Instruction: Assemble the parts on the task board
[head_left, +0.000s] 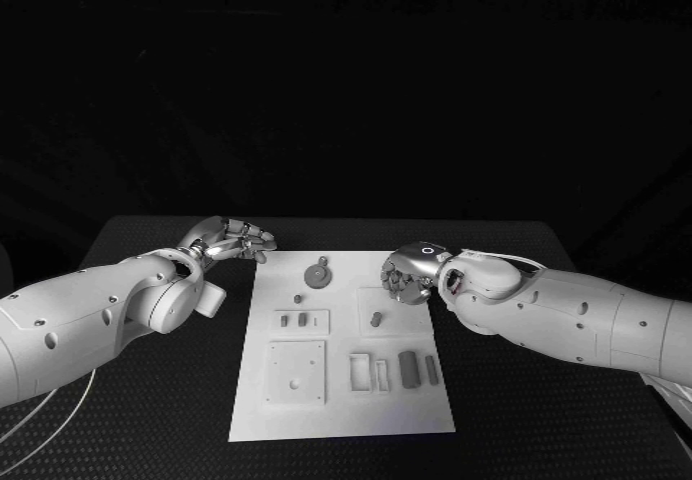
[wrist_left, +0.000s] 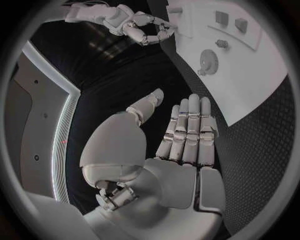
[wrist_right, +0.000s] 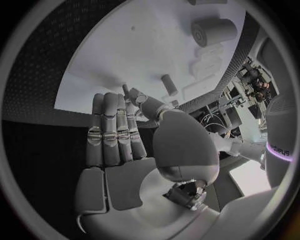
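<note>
Nearest the camera, at six o'clock on the task board (head_left: 342, 420), a square plate (head_left: 296, 371) is seen lying flat, with a small frame (head_left: 359, 371) and two dark bars (head_left: 408, 367) just beside it toward three o'clock; a gear-like part (head_left: 316, 271) rests near twelve o'clock, a short peg (head_left: 376, 319) toward the centre. Nothing is held in the left hand (head_left: 231, 240); it is kept off the board's eleven o'clock corner, fingers straight and close together, and in its wrist view the palm (wrist_left: 187, 150) is shown bare. The right hand (head_left: 411, 268) is poised above the board around one o'clock, fingers closed on a small part. The step in hand is judged to be the moving of a small part already picked up; carrying it to its place is called for next, without neighbours being nudged.
</note>
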